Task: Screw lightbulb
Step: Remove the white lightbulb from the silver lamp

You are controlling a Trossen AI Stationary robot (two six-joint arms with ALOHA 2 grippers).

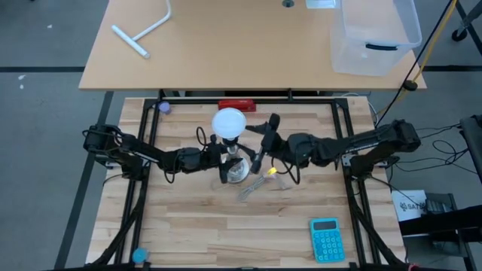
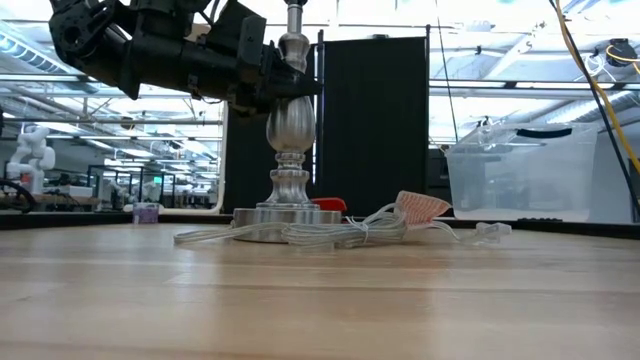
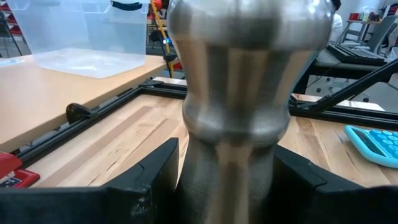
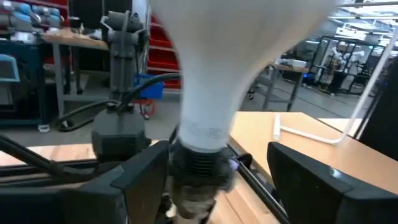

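The white lightbulb [image 1: 229, 123] stands upright with its screw base [image 4: 200, 163] in the top of the silver lamp stand [image 2: 287, 130], whose round foot [image 2: 285, 216] rests on the table. My left gripper [image 1: 223, 156] comes from the table's left and is shut on the stand's stem. My right gripper [image 1: 261, 143] comes from the right at bulb height and is open. Its fingers [image 4: 140, 180] stand either side of the bulb's narrow neck [image 4: 205, 118] without touching it. The bulb is above the low view's top edge. My left gripper pinches the stand's silver stem [image 3: 230, 168] between its two fingers [image 3: 152, 180], just above the wide bulge of the stem. The fingers come level from the table's left and lie across the upright stem. The stand stays upright with its foot on the table.
The stand's clear cord [image 2: 340, 233], with a small pink piece [image 2: 422, 206], lies coiled by the foot. A blue calculator [image 1: 325, 239] lies near right, a red object [image 1: 236, 105] at the far edge. A clear bin [image 1: 375, 34] and a white T-pipe [image 1: 143, 30] sit on the table behind.
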